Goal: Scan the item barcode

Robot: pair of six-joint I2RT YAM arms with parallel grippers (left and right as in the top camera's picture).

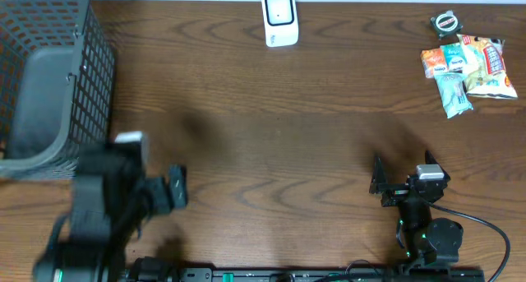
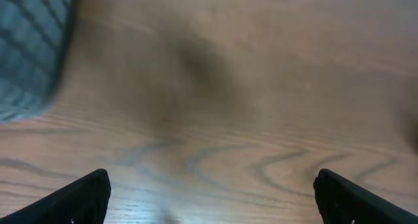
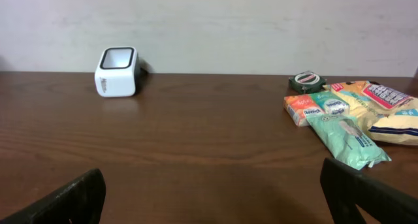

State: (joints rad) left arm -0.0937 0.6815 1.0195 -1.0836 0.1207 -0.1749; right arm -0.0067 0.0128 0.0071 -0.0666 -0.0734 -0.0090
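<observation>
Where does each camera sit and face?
Overhead: above, straight down on brown wooden table, grey wire-mesh basket, white box-shaped scanner, colourful snack packets; left gripper and right gripper at near edge.
Left wrist: angled down at blurred table, basket edge; own black fingertips.
Right wrist: low, facing the far wall; own fingertips.
Shared: overhead and right wrist show scanner, packets.

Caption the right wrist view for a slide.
Open right pincer faces a white scanner, left, and piled snack packets, right, on the wooden table.
</observation>
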